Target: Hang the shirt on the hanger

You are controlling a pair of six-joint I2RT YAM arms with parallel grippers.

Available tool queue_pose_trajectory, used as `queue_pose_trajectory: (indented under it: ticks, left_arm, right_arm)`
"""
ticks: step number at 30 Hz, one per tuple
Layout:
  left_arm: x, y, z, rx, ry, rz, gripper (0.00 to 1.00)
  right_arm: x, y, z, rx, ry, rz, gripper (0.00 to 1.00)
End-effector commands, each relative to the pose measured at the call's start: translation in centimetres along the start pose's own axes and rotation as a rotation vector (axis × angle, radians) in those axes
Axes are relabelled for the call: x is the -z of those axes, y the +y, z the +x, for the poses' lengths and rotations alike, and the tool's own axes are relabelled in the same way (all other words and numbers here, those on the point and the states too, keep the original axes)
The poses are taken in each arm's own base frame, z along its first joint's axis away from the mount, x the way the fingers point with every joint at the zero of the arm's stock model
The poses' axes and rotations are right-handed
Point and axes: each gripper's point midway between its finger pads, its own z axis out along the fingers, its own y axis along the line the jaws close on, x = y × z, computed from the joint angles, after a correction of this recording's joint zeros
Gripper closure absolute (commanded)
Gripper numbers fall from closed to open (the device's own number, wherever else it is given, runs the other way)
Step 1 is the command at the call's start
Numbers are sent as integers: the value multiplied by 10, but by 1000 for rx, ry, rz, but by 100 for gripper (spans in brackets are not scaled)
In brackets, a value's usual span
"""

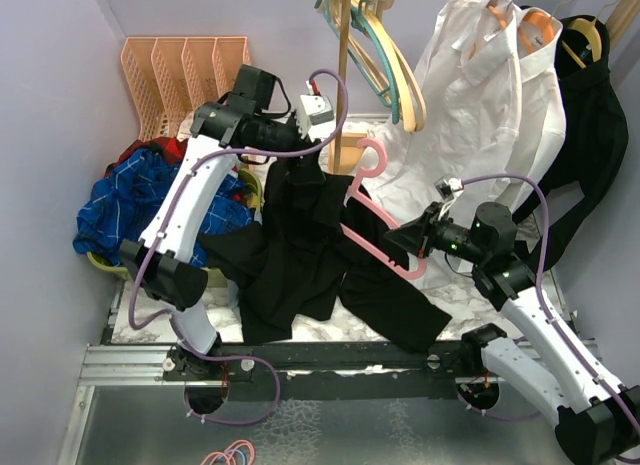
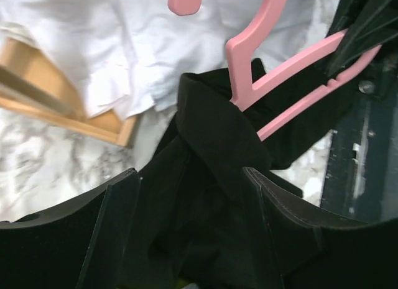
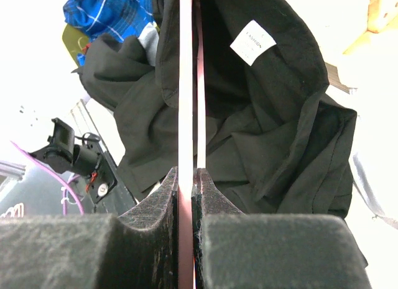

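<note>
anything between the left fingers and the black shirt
Nothing visible. The shirt has its collar fold directly in the gap of the open left fingers; the pink hanger, pinched by the right fingers, lies just beyond it.

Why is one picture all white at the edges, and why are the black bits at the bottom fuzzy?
Right wrist view: the background around the shirt is washed out to white, and the right gripper sits too close to be sharp. Top external view: evenly lit, clear.
</note>
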Motion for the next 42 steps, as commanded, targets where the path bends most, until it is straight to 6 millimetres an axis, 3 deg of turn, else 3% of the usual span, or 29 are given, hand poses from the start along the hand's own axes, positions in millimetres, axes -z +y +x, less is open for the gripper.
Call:
queue_pose_trajectory:
  ticks: [1, 4, 9, 17, 24, 33, 35, 38, 42]
  left_arm:
    - [-9, -24, -5, 1, -52, 209, 31]
    - [-17, -19, -2, 31, -18, 246, 31]
    - [-19, -28, 1, 37, -21, 325, 31]
    - [-30, -31, 23, 55, 20, 360, 36]
    - [-48, -8, 26, 63, 29, 305, 35]
    - [-71, -39, 50, 21, 143, 406, 33]
    - [-72, -43, 52, 17, 151, 416, 37]
    - [-70, -46, 54, 5, 155, 414, 52]
    - [-64, -50, 54, -26, 148, 414, 61]
  right_arm:
    - [3, 20, -13, 93, -30, -90, 99]
    - [4, 25, -15, 109, -39, -113, 99]
    - [2, 23, -14, 104, -34, -110, 99]
    - [2, 24, -12, 103, -34, -121, 99]
    - [1, 26, -9, 94, -28, -132, 99]
    - [1, 25, -7, 86, -24, -131, 99]
    - [0, 24, -7, 87, -23, -126, 99]
    - [0, 21, -9, 89, -28, -107, 99]
    - [1, 20, -11, 94, -41, -93, 99]
